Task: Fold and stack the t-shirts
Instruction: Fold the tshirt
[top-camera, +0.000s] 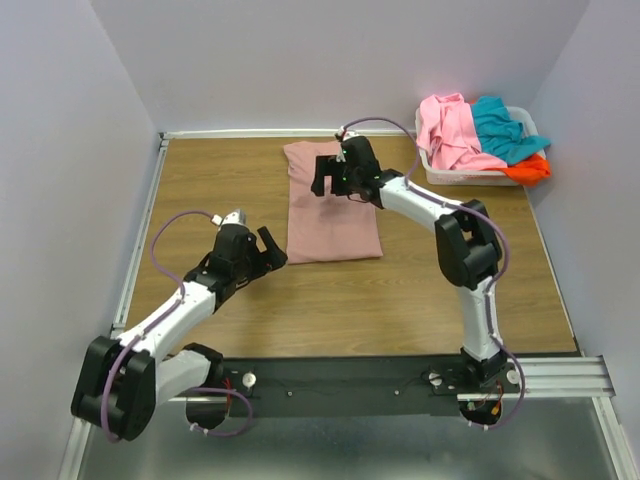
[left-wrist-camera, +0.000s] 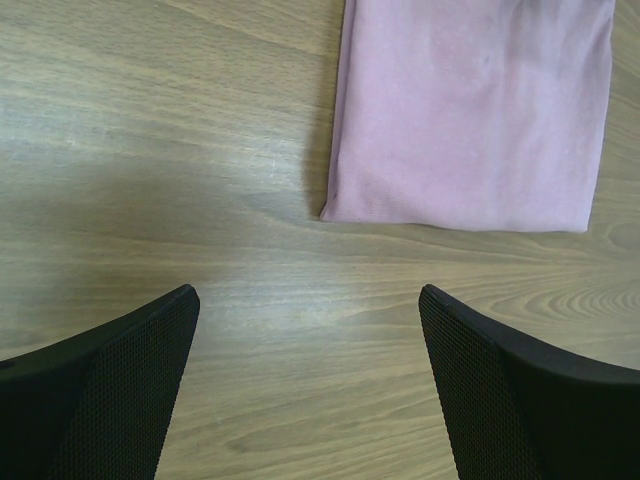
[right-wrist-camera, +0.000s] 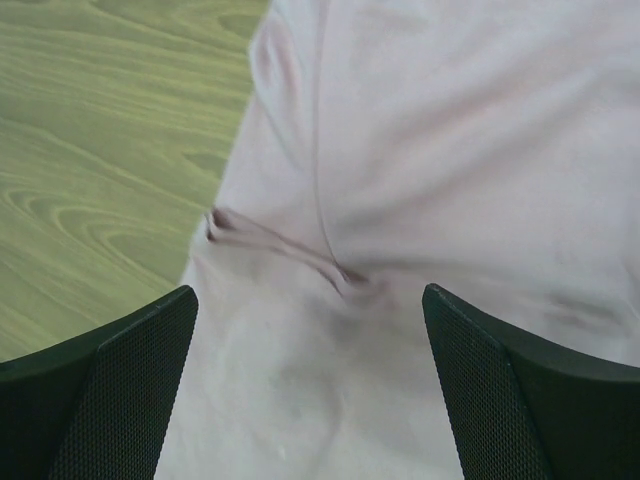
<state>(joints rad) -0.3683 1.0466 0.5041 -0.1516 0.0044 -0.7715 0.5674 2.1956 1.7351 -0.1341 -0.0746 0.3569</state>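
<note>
— Step in hand?
— Folding the pink shirt (top-camera: 330, 205), lying half-folded on the table (top-camera: 200, 180). Right fingers (right-wrist-camera: 110, 390) spread wide, empty, above its far end; left fingers (left-wrist-camera: 120, 380) likewise, off its near corner.
— Next?
— Likely pinching an end, doubling it over (other shirts (top-camera: 450, 130) heaped in the basket (top-camera: 470, 180)).

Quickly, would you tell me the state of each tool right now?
Left tool: open, holding nothing.
Right tool: open over the mauve-pink t-shirt, holding nothing.

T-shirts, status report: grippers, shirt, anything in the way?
Left gripper open, empty, beside near corner of mauve shirt. Right gripper open, empty, over its far half. Other tees in basket. Nothing blocking.
</note>
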